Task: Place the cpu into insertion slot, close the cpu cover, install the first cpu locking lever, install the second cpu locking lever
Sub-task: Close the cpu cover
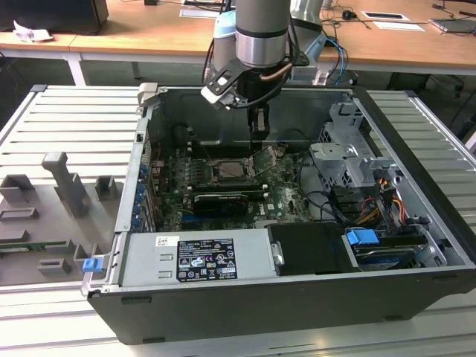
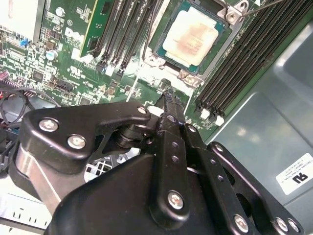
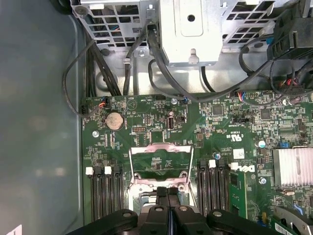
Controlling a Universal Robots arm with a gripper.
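Closest thing first: my gripper (image 3: 167, 191) is clamped fully shut on nothing, the 2 fingers pressed flat together into 1 thin blade. I'd guess that's deliberate, since a narrow tip suits nudging sheet metal better than grabbing it.

The tip sits right at the near edge of the cpu cover (image 3: 159, 148). I honestly can't tell if it's touching or just beside it. The cover is propped open, tilted up off its hinge, and you can see green board through its cut-out centre. It makes sense that it's up, because the socket has to stay clear for the chip to go in.

Just past that, the cpu (image 2: 194, 36) lies flat in the insertion slot (image 2: 232, 15), pale face up. It looks squarely seated to me, so I'd call the placing step done and the cover not yet closed.

Long black memory slots (image 2: 234, 63) run along both sides of the socket.

In the exterior view all this sits around the centre of the frame, with the cover leaning toward the exterior view's right. Further out are the walls of the computer case (image 1: 260, 305), and wooden desks (image 1: 149, 33) run across the top of the frame.
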